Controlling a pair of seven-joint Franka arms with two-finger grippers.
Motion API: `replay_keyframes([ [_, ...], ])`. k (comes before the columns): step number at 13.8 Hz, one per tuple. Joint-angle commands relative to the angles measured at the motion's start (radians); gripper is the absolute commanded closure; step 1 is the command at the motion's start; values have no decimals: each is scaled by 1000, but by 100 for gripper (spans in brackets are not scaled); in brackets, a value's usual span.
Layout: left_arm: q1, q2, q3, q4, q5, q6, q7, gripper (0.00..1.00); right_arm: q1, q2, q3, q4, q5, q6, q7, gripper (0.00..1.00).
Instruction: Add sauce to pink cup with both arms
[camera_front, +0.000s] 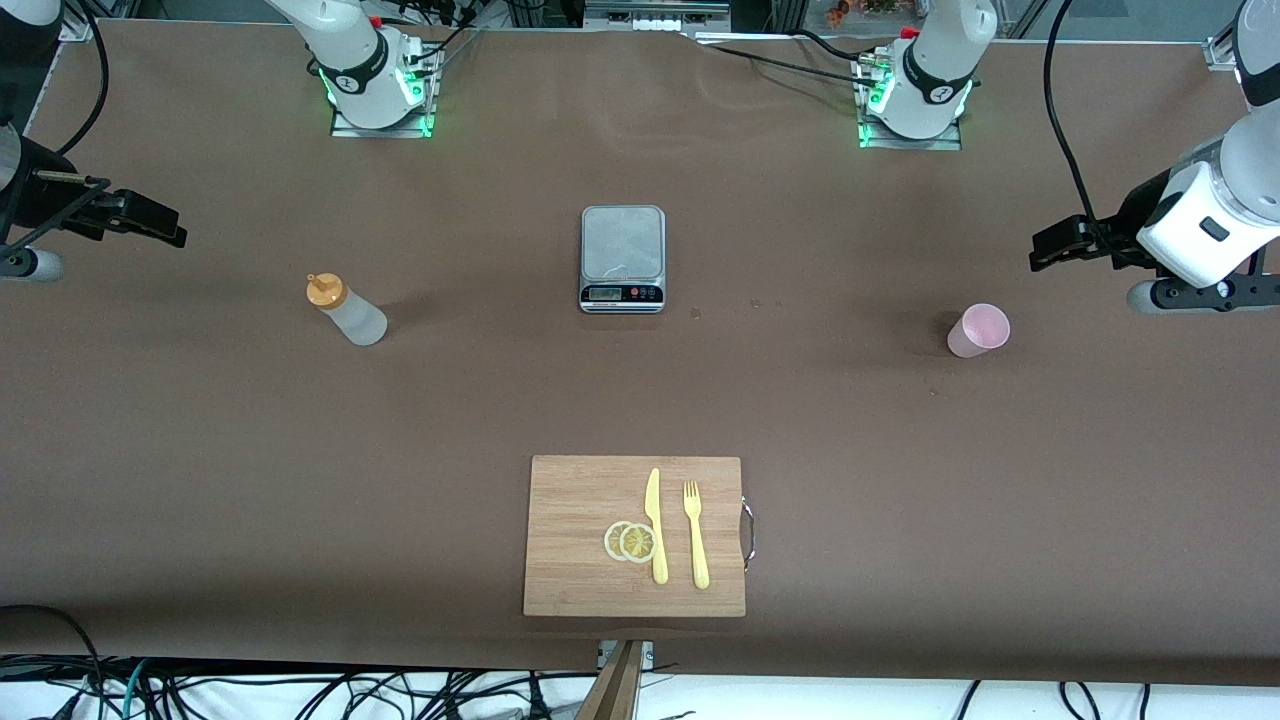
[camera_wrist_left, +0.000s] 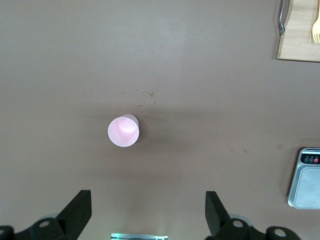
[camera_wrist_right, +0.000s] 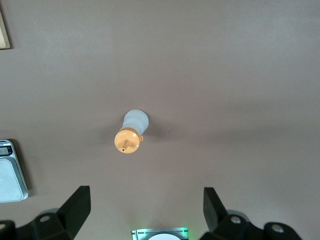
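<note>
Both our grippers, left gripper (camera_wrist_left: 145, 212) and right gripper (camera_wrist_right: 145, 210), hang open; nothing grasped yet, so next we reach for the sauce (camera_front: 346, 311) and pink cup (camera_front: 978, 331)

Both arms (camera_front: 940, 70) are white with rounded joints, dark bands and green lights at the bases. Black cables run along them. Each end effector is black: the left end effector (camera_wrist_left: 147, 212) and the right end effector (camera_wrist_right: 146, 210) have two wedge-shaped fingers.
</note>
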Motion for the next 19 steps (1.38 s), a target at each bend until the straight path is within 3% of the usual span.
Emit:
replay_keyframes([
  [1,-4,-9,2,-8,-12,9,0,0,0,3,-3,12,0,-13,12,0],
  [19,-4,-1,2,9,-12,9,4,0,-3,3,-7,12,1,-3,6,0],
])
